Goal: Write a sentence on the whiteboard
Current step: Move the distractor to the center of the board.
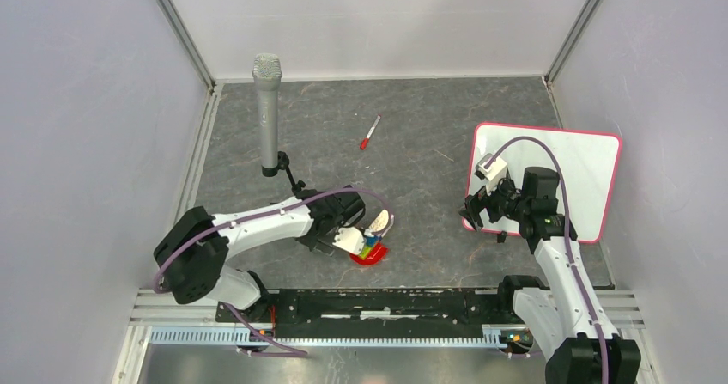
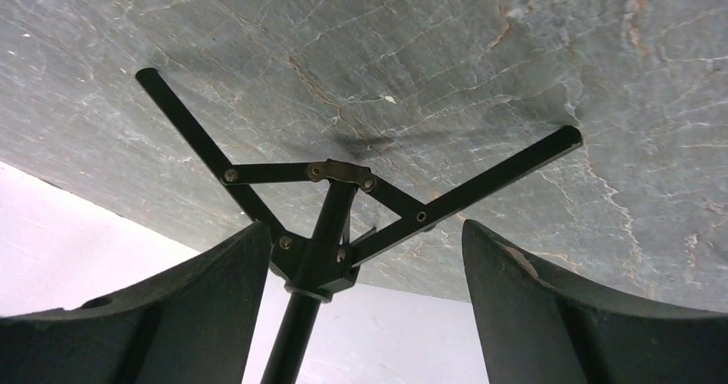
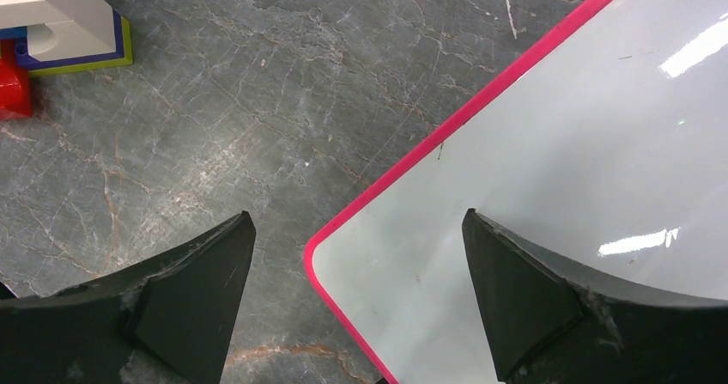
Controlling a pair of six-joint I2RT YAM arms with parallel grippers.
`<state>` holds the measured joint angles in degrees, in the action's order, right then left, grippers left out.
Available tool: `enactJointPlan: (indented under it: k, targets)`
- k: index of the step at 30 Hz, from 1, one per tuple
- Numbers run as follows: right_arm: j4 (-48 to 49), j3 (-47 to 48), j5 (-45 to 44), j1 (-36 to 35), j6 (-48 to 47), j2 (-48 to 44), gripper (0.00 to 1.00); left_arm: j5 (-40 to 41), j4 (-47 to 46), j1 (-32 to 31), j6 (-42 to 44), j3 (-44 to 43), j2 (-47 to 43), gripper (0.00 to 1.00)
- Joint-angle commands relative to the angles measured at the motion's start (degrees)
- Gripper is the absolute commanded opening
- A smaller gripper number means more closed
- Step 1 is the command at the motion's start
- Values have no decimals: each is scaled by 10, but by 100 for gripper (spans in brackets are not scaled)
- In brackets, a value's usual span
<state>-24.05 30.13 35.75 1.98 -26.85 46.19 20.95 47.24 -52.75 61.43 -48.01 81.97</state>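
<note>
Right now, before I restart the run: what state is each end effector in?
Left end effector: open, empty, facing the black metal tripod stand.
Right end effector: open, empty, above a corner of the glossy white pink-edged whiteboard.

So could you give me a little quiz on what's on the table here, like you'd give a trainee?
1. True or false: the part of the whiteboard that shows already has a sentence on it.
2. Where is the marker pen? A: lying on the whiteboard. B: lying on the table, apart from the whiteboard. C: standing upright in a cup.
3. Short answer: which arm's gripper hovers over a corner of the whiteboard, and how do its jaws stand?

Key: 1. False, it is blank. 2. B. 3. The right gripper, jaws open.
</note>
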Motion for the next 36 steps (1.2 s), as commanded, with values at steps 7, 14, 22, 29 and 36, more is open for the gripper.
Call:
enactJointPlan:
  k: [7, 14, 22, 29, 36]
  targets:
    - [14, 1, -2, -2, 2, 6, 97, 6, -68, 40, 91, 15, 30, 87]
    - [14, 1, -2, -2, 2, 8, 97, 11, -98, 77, 124, 18, 49, 85]
    - [13, 3, -1, -2, 2, 13, 97, 9, -135, 133, 168, 11, 72, 84]
    - [13, 3, -2, -2, 2, 15, 97, -1, -183, 198, 222, 10, 92, 82]
    - [14, 4, -3, -2, 3, 19, 97, -9, -213, 260, 268, -12, 123, 80]
